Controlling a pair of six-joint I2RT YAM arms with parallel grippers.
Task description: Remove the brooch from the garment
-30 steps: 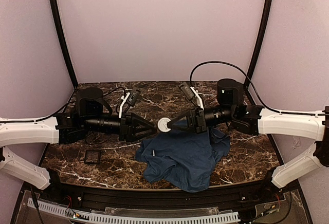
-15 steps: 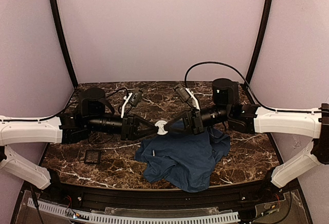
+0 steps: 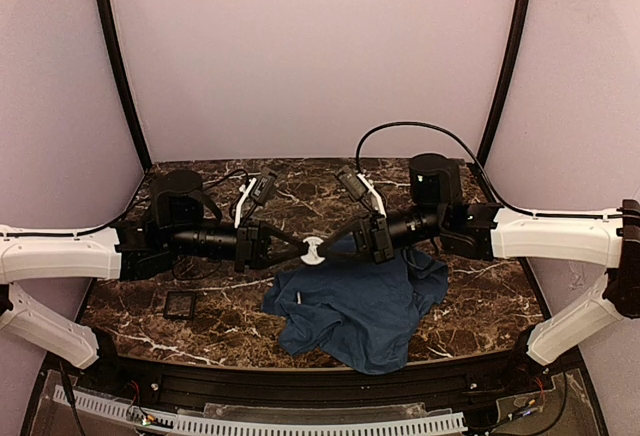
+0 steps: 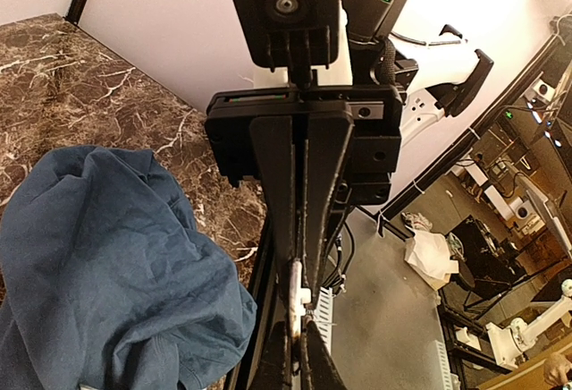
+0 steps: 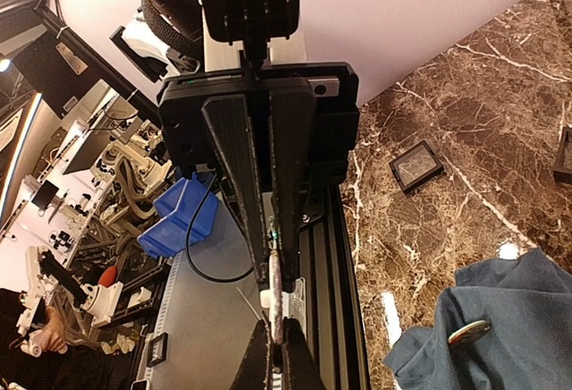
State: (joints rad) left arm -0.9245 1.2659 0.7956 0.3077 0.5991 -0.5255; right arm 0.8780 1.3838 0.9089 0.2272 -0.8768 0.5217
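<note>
I hold the brooch (image 3: 313, 249) pinched where the closed tips of left gripper (image 3: 297, 249) and right gripper (image 3: 329, 248) meet, above the garment (image 3: 355, 306), seemingly to pass it from right to left.

The surface (image 3: 125, 301) is dark brown marble, veined white. The garment (image 3: 350, 306) is navy blue, the brooch (image 3: 313, 249) whitish, and the square tray (image 3: 180, 304) left of the garment black.

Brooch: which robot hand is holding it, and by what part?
The left hand pinches the brooch by its left edge, the right hand by its right edge.
</note>
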